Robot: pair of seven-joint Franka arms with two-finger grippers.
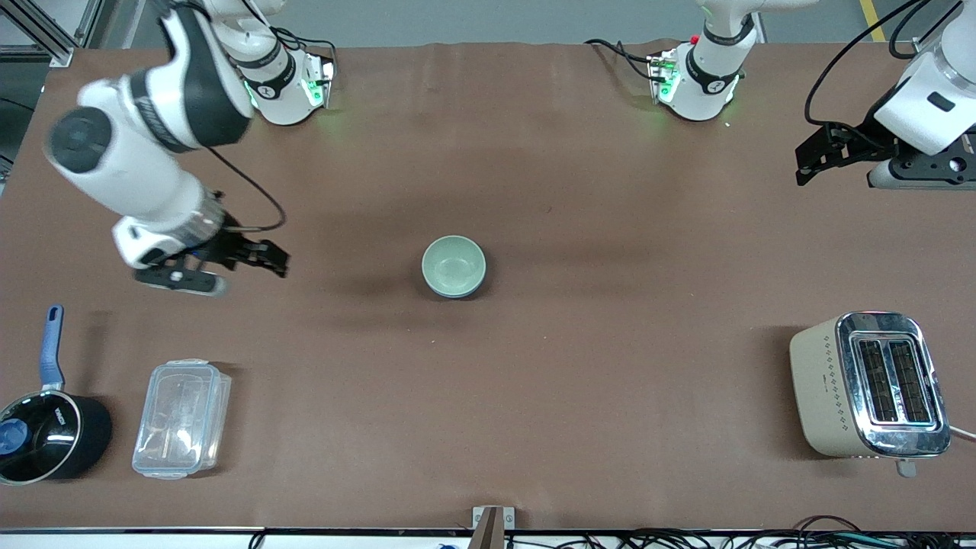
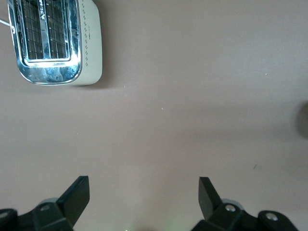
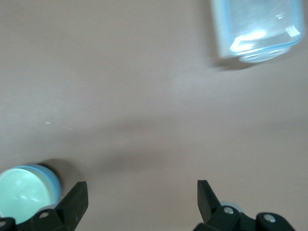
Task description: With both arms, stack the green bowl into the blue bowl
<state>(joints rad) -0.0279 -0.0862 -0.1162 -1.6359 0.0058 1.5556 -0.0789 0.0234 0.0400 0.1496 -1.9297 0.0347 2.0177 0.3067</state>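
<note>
The green bowl (image 1: 454, 263) sits inside the blue bowl (image 1: 457, 293) at the middle of the table; only the blue bowl's rim and outer wall show round it. The right wrist view shows the green bowl (image 3: 21, 195) with the blue bowl's wall (image 3: 52, 180) beside it. My right gripper (image 1: 268, 258) is open and empty above bare table, toward the right arm's end from the bowls; in its own view the right gripper (image 3: 142, 192) holds nothing. My left gripper (image 1: 802, 164) is open and empty, raised near the left arm's end; in its own view the left gripper (image 2: 144, 190) is over bare table.
A beige and chrome toaster (image 1: 869, 385) stands near the front camera at the left arm's end, also in the left wrist view (image 2: 53, 41). A clear plastic container (image 1: 181, 418) and a black saucepan (image 1: 46, 435) with a blue handle lie at the right arm's end.
</note>
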